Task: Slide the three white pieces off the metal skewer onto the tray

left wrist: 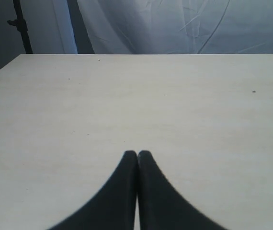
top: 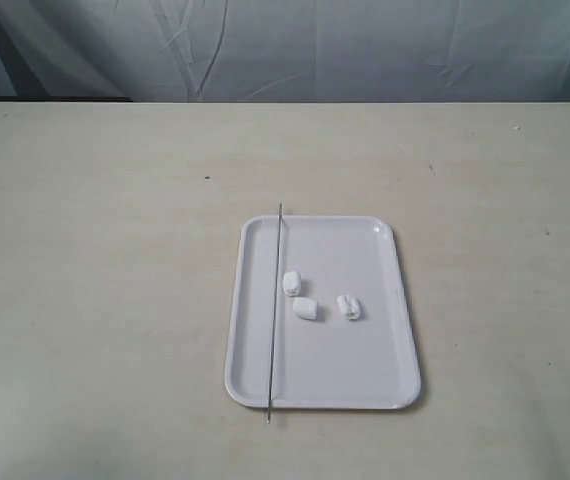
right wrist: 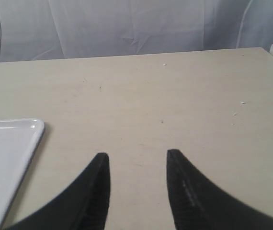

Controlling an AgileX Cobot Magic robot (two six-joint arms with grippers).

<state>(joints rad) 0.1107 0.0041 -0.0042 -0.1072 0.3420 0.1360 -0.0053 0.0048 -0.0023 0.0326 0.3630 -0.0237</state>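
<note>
White tray [right wrist: 7, 153] lies near the parted right end effector [right wrist: 136, 155] — left end effector [left wrist: 137, 153] closed.

The right pincer [right wrist: 137, 165] hangs parted and empty above the table [right wrist: 175, 91], the tray [right wrist: 28, 130] corner beside it

setting: reads as a robot lab or staged recording bench, not a home. plain pale table [top: 95, 320], faintly wood-grained, with a few dark specks. wrinkled pale cloth backdrop [top: 385, 50] hangs behind its far edge, closing off the room. dark stand pole [left wrist: 21, 26] with a clamp stands beside the cloth, seen in left wrist view.
</note>
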